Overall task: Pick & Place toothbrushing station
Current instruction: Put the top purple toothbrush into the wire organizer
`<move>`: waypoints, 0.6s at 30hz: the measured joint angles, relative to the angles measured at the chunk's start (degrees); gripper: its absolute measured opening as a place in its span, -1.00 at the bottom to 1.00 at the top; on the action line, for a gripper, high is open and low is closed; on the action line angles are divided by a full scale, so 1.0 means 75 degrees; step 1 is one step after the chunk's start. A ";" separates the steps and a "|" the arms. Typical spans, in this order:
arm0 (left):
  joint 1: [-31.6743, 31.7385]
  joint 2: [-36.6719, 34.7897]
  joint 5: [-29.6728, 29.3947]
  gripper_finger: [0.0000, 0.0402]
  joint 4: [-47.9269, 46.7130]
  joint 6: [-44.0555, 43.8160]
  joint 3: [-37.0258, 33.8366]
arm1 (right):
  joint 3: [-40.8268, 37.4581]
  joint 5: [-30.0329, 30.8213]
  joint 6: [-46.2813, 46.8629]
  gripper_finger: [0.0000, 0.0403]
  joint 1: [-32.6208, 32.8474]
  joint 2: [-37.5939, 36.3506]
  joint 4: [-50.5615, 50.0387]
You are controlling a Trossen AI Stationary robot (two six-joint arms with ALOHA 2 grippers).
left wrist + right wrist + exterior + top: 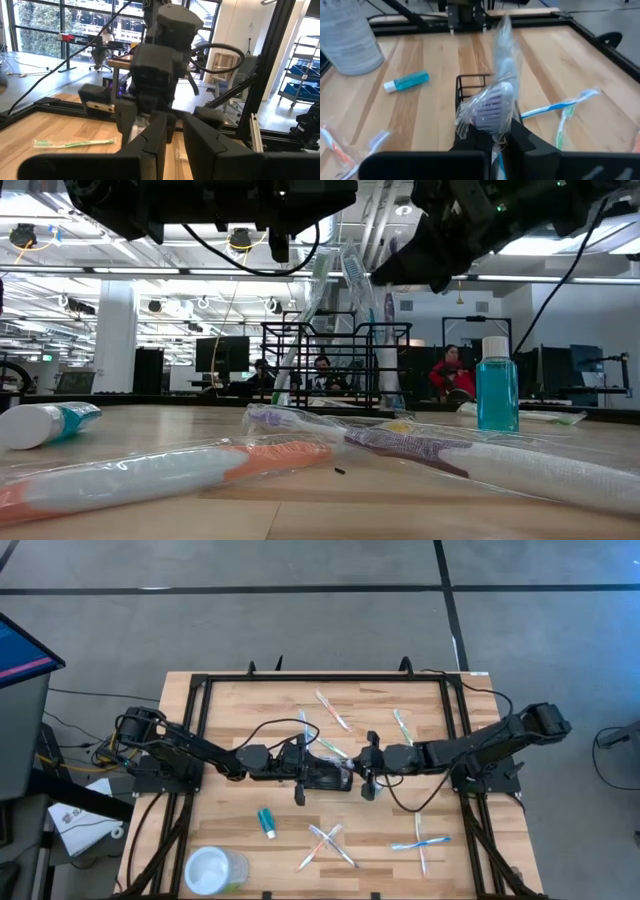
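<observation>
We see the black wire-mesh caddy (335, 365) at the table's middle, between both arms, with wrapped toothbrushes standing in it. Right of the caddy, the right gripper (495, 142) pinches a wrapped toothbrush (492, 102) above it. Left of the caddy, the left gripper (172, 132) stands slightly parted, gripping nothing we can see. The clear cup (213, 869) sits near the front edge.
</observation>
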 joint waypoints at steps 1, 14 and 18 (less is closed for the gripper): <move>0.0000 0.0000 0.0000 -0.71 0.0000 0.0001 0.0000 | -0.0001 -0.0006 0.0001 -0.94 0.0004 0.0048 0.0012; 0.0000 0.0000 0.0031 -0.71 -0.0009 -0.0013 0.0000 | 0.0005 -0.0072 0.0068 -0.75 -0.0011 0.0207 -0.0090; 0.0000 0.0000 0.0032 -0.71 -0.0013 -0.0013 0.0000 | 0.0005 -0.0075 0.0063 -0.66 -0.0008 0.0207 -0.0090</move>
